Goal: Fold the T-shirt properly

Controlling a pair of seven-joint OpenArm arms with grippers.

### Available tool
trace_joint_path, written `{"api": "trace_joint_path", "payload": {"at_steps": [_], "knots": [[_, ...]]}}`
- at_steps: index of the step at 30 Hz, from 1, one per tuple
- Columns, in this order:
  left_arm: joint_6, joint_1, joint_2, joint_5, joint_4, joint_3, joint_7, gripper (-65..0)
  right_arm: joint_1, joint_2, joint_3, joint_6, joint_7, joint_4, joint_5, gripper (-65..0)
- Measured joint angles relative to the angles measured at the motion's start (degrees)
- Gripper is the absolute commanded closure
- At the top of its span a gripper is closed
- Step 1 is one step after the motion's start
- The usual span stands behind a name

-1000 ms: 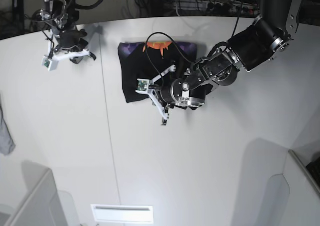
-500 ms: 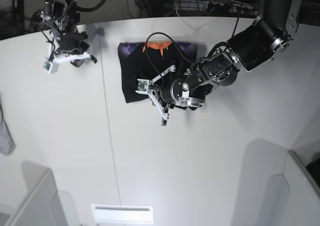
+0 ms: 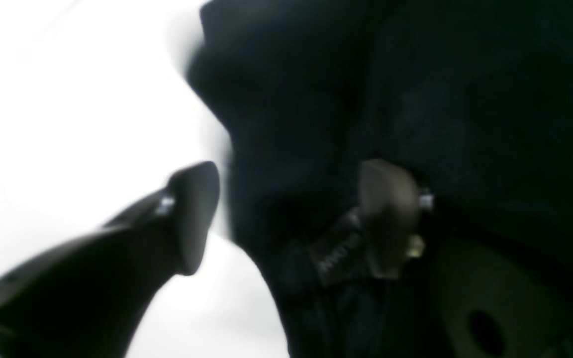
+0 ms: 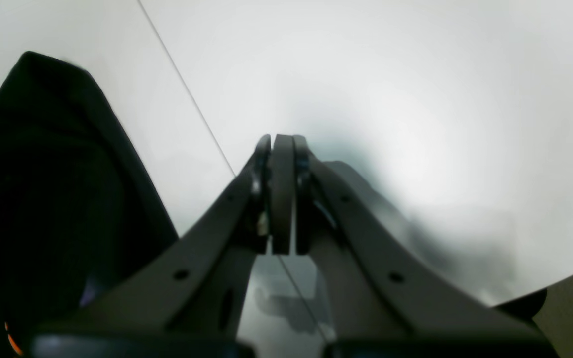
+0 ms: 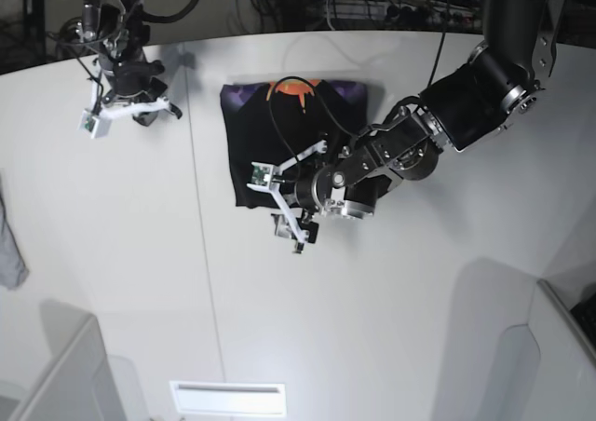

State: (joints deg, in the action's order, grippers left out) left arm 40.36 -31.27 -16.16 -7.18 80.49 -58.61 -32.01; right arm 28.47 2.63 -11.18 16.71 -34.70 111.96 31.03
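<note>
Two claws in play: the left gripper (image 3: pixel 291 214) gapes wide astride the T-shirt (image 5: pixel 256 151) edge, gripping nothing. Right gripper (image 4: pixel 281 194) hangs clenched and empty above the table (image 5: pixel 140 281).

T-shirt (image 5: pixel 256 151): black cloth, folded into a compact rectangle, lying flat on the white table (image 5: pixel 391 291). Orange and purple print shows along its far edge. Near edge runs between the parted jaws of the left gripper (image 3: pixel 291 219): one finger over cloth, the other over bare table. Well apart from the right gripper (image 4: pixel 282 199).
</note>
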Motion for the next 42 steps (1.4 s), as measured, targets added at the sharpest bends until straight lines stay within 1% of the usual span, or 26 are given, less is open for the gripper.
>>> {"api": "trace_joint_path", "payload": {"at_steps": [1,3,6,9,10,12,16,18,19,20,22,23,24,25,27,29,31,32,33,34,36,38,40,42], "knots": [[0.0,-0.3,0.2,0.4,0.0,0.0,0.1,-51.8,0.0,0.0,0.0,0.0,0.0,0.0,0.0,0.0],[0.0,-1.3,0.3,1.3,0.1,0.0,0.1,-52.8,0.0,0.1,0.0,0.0,0.0,0.0,0.0,0.0],[0.2,-3.3,0.6,1.1,0.5,0.0,-0.4,-52.7,0.0,0.0,0.1,0.0,0.0,0.0,0.0,0.0],[0.0,-4.6,0.7,0.9,3.1,0.0,-0.3,-52.7,0.0,0.1,0.0,0.0,-0.2,0.0,0.0,0.0],[0.0,-4.7,0.8,1.1,4.4,0.0,-0.9,-52.7,0.0,0.2,0.0,0.0,-0.2,0.0,0.0,0.0],[0.2,-4.5,0.9,1.2,6.4,0.8,-3.9,-52.7,0.0,0.2,0.0,0.0,-0.2,0.0,0.0,0.0],[0.2,-3.5,1.1,1.4,12.3,8.6,-7.8,-52.3,0.1,0.6,0.2,0.0,-0.3,0.0,0.0,0.0],[0.0,-2.2,1.2,1.2,16.9,14.4,-9.5,-51.5,0.4,0.6,0.1,-0.1,-0.2,0.1,0.0,0.0],[0.0,-0.5,1.4,1.2,19.4,17.9,-9.9,-48.1,0.7,0.6,-0.1,-0.1,-0.2,0.5,0.0,0.0],[0.0,1.6,1.4,1.2,21.6,21.0,-10.1,-42.1,1.1,1.2,-0.1,-0.2,-0.2,1.1,0.0,0.0],[0.0,7.6,1.1,1.0,25.5,27.8,-10.5,-23.4,2.1,4.2,0.6,-1.9,0.7,2.3,-0.2,0.0],[0.2,10.8,0.9,1.0,26.9,31.3,-10.6,-12.3,2.3,5.3,0.7,-3.3,2.4,2.4,0.0,0.0],[0.3,13.8,0.8,0.7,28.0,34.7,-10.6,-0.7,2.5,5.9,0.7,-3.8,3.9,2.4,-0.4,0.0],[0.5,16.7,1.0,0.1,29.1,38.6,-9.9,0.0,3.0,6.3,0.7,-4.4,5.3,2.4,-0.4,0.0],[0.0,21.3,1.3,0.0,30.9,45.7,-5.6,0.0,4.7,7.3,1.0,-6.4,7.3,2.4,-0.3,0.0],[0.0,25.9,0.9,0.0,31.2,51.3,-0.4,0.0,6.1,8.8,1.6,-7.1,8.9,2.4,-1.1,0.0],[0.0,31.6,1.0,-0.2,31.0,55.2,3.2,0.0,7.5,10.7,2.6,-7.1,11.8,2.4,-4.7,0.0],[0.2,34.2,0.9,-0.4,30.9,57.4,5.7,0.0,8.2,11.9,3.5,-7.7,13.7,2.4,-7.0,0.0],[0.3,37.0,0.7,0.4,30.9,59.3,9.5,0.0,9.2,12.7,4.7,-9.9,16.2,2.5,-10.0,0.0],[0.1,39.4,0.5,0.6,31.0,61.2,12.7,0.0,10.3,13.0,5.5,-12.1,18.3,2.5,-12.0,0.0],[-0.1,44.0,0.3,0.2,31.1,65.3,18.9,0.0,13.2,12.3,6.5,-16.2,22.9,2.5,-17.5,0.0],[-0.1,49.1,0.3,0.1,31.1,68.2,23.7,0.0,16.6,11.5,6.6,-17.4,28.2,2.5,-22.9,0.0],[-0.1,53.9,0.5,0.1,31.0,70.4,26.6,0.0,18.4,11.1,6.1,-18.9,32.3,2.5,-26.6,0.0],[0.1,57.9,0.9,-0.1,31.0,72.1,28.3,0.0,20.2,11.3,6.1,-20.6,36.1,2.5,-27.8,0.0]]}}
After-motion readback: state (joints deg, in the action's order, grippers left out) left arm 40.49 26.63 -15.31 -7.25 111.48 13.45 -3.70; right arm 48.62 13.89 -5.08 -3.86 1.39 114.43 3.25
